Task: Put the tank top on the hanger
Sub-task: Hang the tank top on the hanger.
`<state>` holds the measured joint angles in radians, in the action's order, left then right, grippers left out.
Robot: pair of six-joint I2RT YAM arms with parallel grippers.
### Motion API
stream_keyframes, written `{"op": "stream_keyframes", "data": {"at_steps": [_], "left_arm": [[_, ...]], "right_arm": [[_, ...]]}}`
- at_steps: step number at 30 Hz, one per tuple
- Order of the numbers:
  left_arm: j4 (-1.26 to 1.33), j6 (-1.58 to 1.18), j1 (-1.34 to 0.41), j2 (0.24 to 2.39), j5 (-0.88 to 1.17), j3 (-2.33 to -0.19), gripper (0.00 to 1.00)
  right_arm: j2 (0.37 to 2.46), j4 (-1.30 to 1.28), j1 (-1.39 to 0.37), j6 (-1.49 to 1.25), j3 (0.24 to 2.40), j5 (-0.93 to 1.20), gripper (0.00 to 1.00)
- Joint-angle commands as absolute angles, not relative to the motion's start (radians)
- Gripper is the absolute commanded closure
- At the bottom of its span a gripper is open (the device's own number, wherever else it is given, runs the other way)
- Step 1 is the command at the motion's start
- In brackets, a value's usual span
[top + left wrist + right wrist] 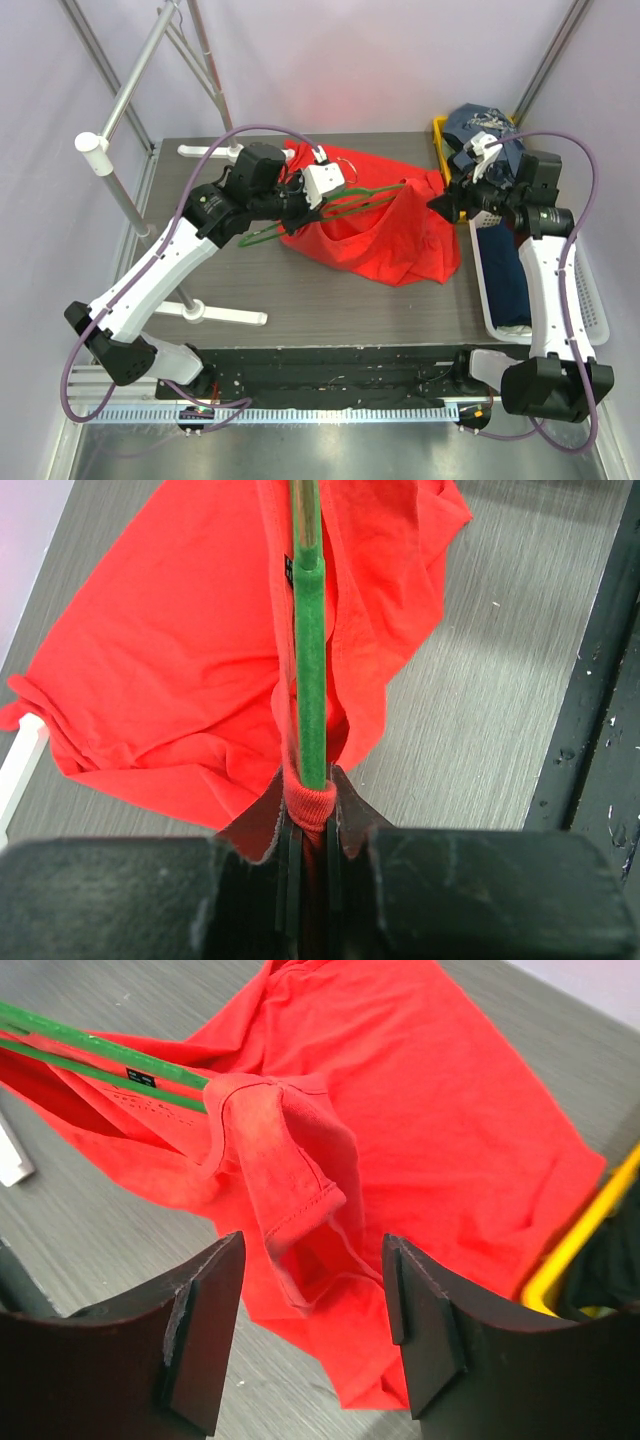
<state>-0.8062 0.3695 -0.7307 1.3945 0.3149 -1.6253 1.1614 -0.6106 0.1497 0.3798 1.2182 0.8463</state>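
1. Tank top (390, 240): bright red soft garment, crumpled on the desk (300, 290) right of centre, between the two arms. Its left part is draped over the hanger (312, 660); the rest spreads on the surface towards the right tool (310, 1260).
2. Hanger: thin, green. It runs from the left tool (308, 805) rightwards into the red cloth. In the right wrist view a red strap is looped over its far end.
3. Left tool: jaws almost closed, clamped on the green bar of the hanger together with a rolled red hem of the tank top.
4. Right tool: jaws well apart, gripping nothing. It points at the right edge of the tank top; the folded strap lies just ahead of the gap between the fingers.
5. Basket (592, 300): white, slotted, at the right edge of the desk, holding dark blue clothes (505, 280).
6. Bin (439, 140): yellow, at the far right corner, holding a dark bundle (480, 122); the right arm's wrist stands just in front of it.
7. Stand (100, 150): white and metal rail stand on the left, its white feet resting on the desk.
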Motion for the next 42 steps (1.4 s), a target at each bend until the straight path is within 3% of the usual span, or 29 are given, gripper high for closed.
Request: {"op": "stream_keyframes", "data": {"at_steps": [1,14,18,34,42], "left_arm": [[-0.773,0.356,-0.726,1.384,0.337,-1.675,1.0],[-0.769,0.348,-0.726,1.384,0.362,-1.666,1.0],[-0.769,0.348,-0.726,1.381,0.36,-1.663,1.0],[-0.769,0.351,-0.726,1.394,0.362,-1.66,1.0],[-0.769,0.348,-0.727,1.407,0.38,-1.658,1.0]], "right_arm": [[1.088,-0.629,0.143,0.451,1.285,0.792,0.35],[1.106,-0.474,-0.055,0.319,1.255,0.634,0.38],[1.138,-0.463,-0.067,0.31,1.261,0.605,0.46],[1.14,-0.456,-0.075,0.328,1.252,0.597,0.99],[1.152,-0.471,-0.087,0.316,1.316,0.647,0.99]]}}
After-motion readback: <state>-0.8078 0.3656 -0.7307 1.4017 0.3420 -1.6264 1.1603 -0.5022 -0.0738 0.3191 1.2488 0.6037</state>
